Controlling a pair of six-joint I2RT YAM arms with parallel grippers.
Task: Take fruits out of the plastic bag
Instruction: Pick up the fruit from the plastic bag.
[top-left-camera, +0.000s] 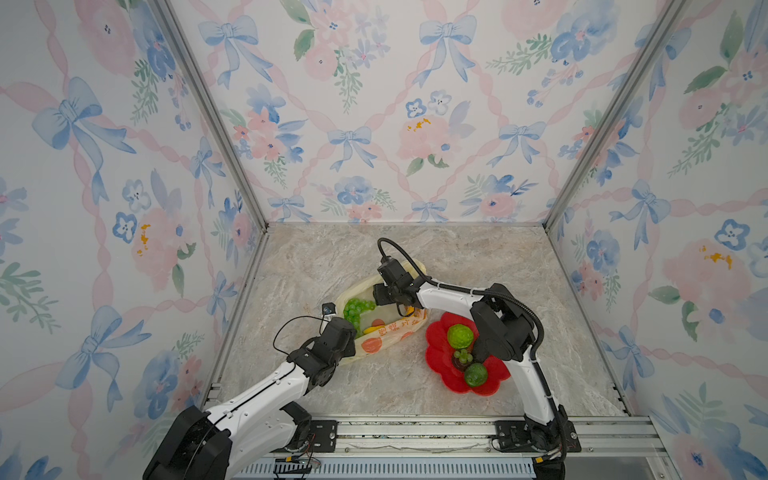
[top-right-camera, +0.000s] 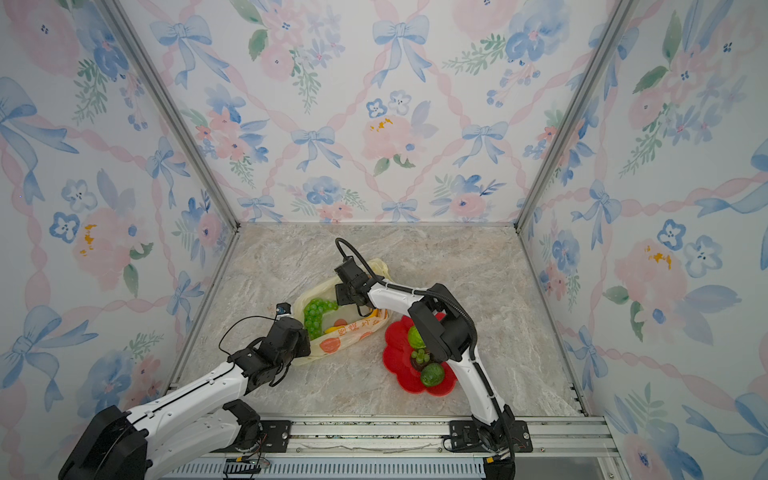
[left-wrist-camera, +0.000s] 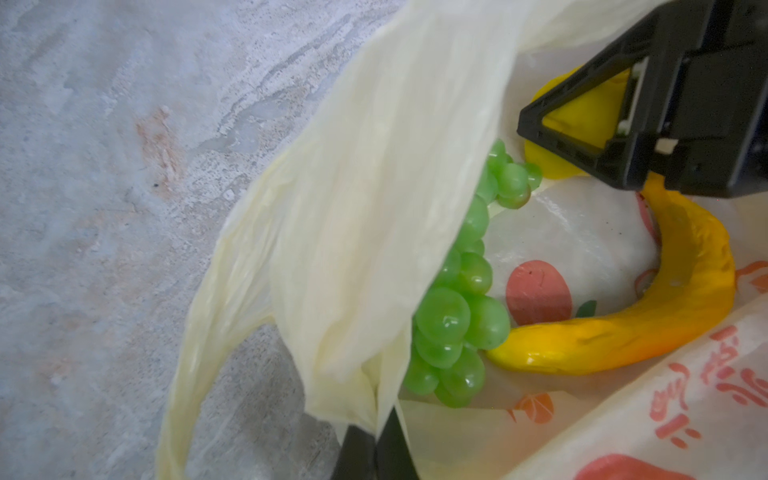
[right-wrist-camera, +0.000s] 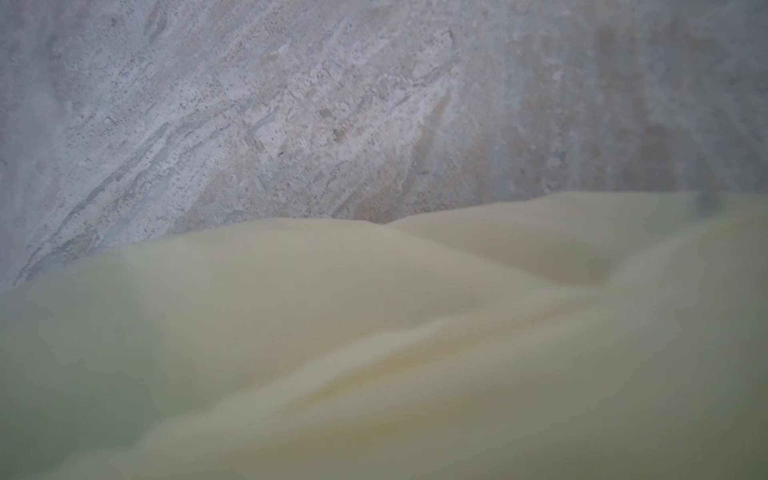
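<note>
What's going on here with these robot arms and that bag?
Two robot arms are emptying toy fruit from a plastic bag. The left gripper pinches the bag's edge in its closed jaws, holding the mouth open. The right gripper reaches inside, by a banana; a grape bunch lies in the bag. Several green fruits sit on the red plate beside it.

Print on bag: a row of orange characters (left-wrist-camera: 706, 382) on the pale yellow plastic bag (left-wrist-camera: 374, 187), beside its open mouth.
Script: brush-like strokes, East Asian in look.
Legibility, left wrist view: large but turned and crinkled, so no character can be read for certain.
Legibility, both top views: the same row (top-left-camera: 395, 329) (top-right-camera: 353, 328) is too small to read.
Other readable text: none.
</note>
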